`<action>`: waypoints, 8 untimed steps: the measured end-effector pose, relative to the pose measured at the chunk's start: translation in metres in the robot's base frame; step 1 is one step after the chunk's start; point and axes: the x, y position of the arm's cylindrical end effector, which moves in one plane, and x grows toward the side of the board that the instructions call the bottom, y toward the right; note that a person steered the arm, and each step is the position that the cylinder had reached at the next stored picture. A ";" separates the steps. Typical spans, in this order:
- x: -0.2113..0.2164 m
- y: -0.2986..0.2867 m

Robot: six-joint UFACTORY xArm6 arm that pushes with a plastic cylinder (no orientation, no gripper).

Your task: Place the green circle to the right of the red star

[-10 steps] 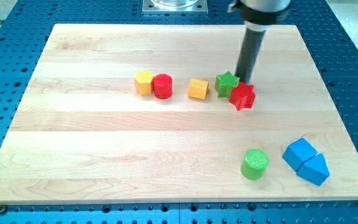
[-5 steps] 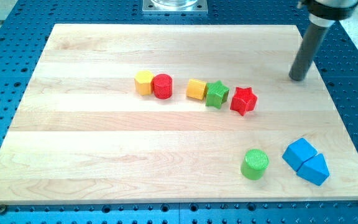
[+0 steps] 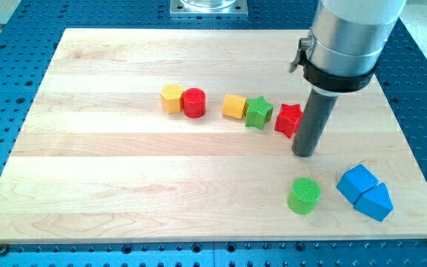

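Note:
The green circle (image 3: 304, 196) lies near the view's bottom right of the wooden board (image 3: 124, 185). The red star (image 3: 288, 119) sits above it, right of the board's centre, partly hidden by the rod. My tip (image 3: 305, 153) rests on the board just below and right of the red star, above the green circle and apart from it.
A green star (image 3: 259, 112) touches a yellow block (image 3: 234, 106) left of the red star. A yellow hexagon (image 3: 171, 98) and a red cylinder (image 3: 194, 102) sit further left. A blue cube (image 3: 357, 183) and a blue triangle (image 3: 376, 202) lie right of the green circle.
My tip left the red star's top, swung out to the view's upper right, then came down to just below and right of the red star. The green star slid left against the yellow block.

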 end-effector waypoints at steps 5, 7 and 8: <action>0.069 -0.081; 0.106 -0.041; 0.061 0.003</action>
